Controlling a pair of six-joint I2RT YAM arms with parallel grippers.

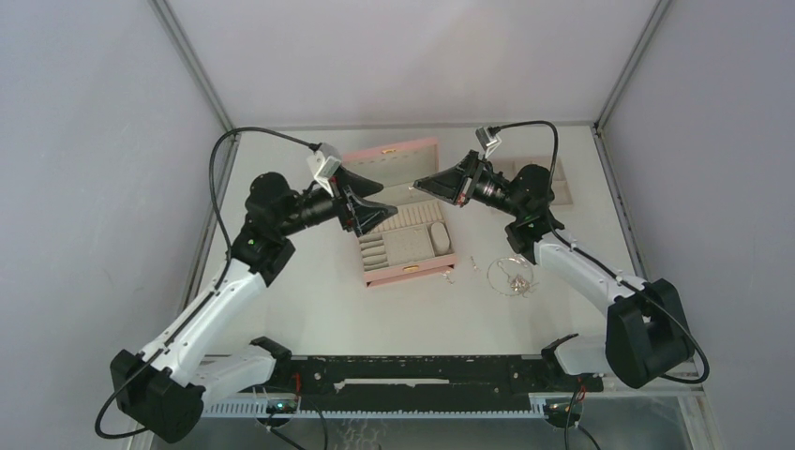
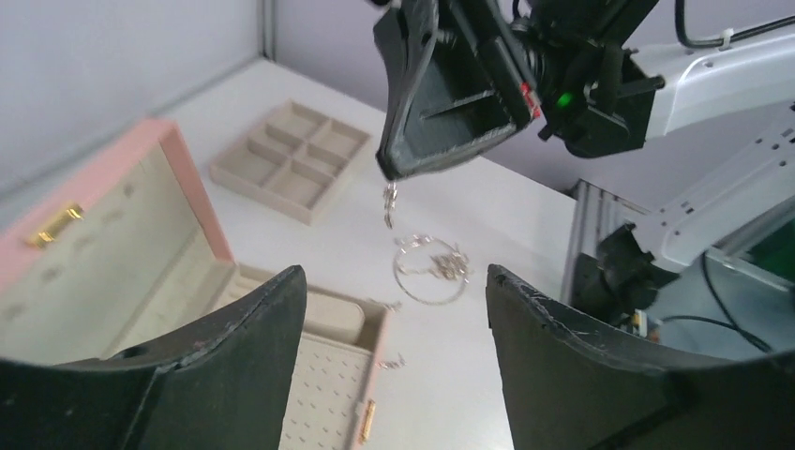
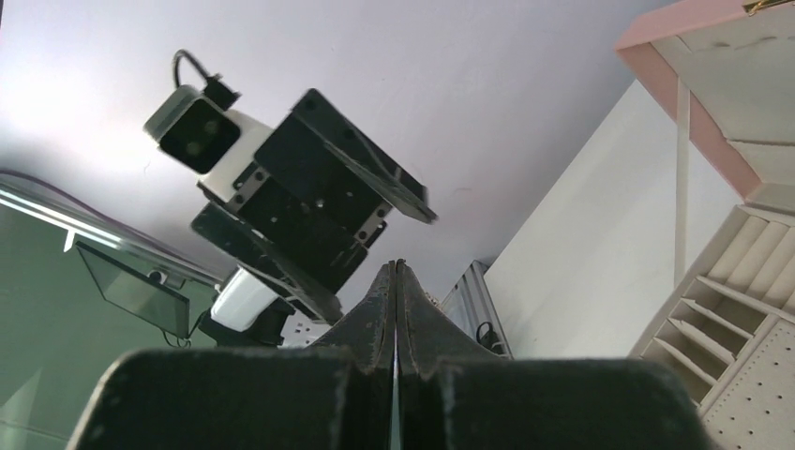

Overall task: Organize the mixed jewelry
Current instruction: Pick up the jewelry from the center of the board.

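The right gripper [image 1: 422, 186] has its two black fingers pressed flat together, with no gap visible between them in its own wrist view. In the left wrist view, a small silver dangling piece [image 2: 388, 202] hangs from their tips, pinched there and clear of the white table [image 1: 323, 300]. In the top view this gripper is raised over the back part of the open pink quilted box with beige lining [image 1: 405, 246], pointing toward the left gripper [image 1: 380, 212]. The left gripper faces it from the other side and the two tips are near each other but apart. The left gripper's curved black fingers [image 2: 253, 323] are spread wide and nothing lies between them. The rest of the mixed jewelry is on the table to the right of the box. A thin silver chain necklace [image 1: 511, 276] lies in a loose loop with a tangle inside it, near the right arm's white forearm. A few tiny silver bits [image 1: 449, 275] lie just beside the box's front right corner, between the box and the necklace. A flat beige compartment tray [image 2: 291, 157] sits farther back on the table, well apart from the necklace, and its square cells look bare in the left wrist view.
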